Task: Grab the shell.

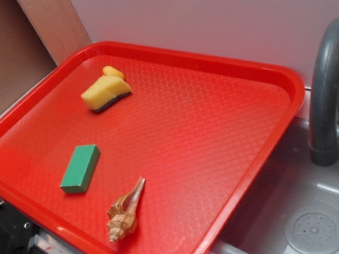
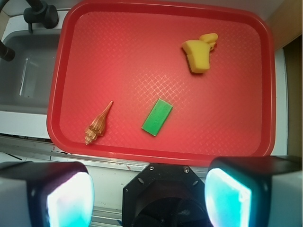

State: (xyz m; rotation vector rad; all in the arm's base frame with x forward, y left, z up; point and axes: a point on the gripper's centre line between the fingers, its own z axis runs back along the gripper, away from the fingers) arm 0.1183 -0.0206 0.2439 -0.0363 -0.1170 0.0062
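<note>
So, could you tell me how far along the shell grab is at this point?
Nothing looks done yet: the shell lies untouched on the red tray, apart from the green block and the yellow sponge. In the wrist view the gripper is open and empty, high above the tray's near edge. Left: the approach, the descent and closing on the shell.

The tray (image 1: 225, 74) is glossy red plastic with a fine diamond texture. The shell (image 1: 126, 211) looks ridged and knobby, the sponge (image 1: 106, 90) porous, the green block (image 1: 80, 169) smooth and matt, the sink (image 1: 334, 204) grey plastic.
</note>
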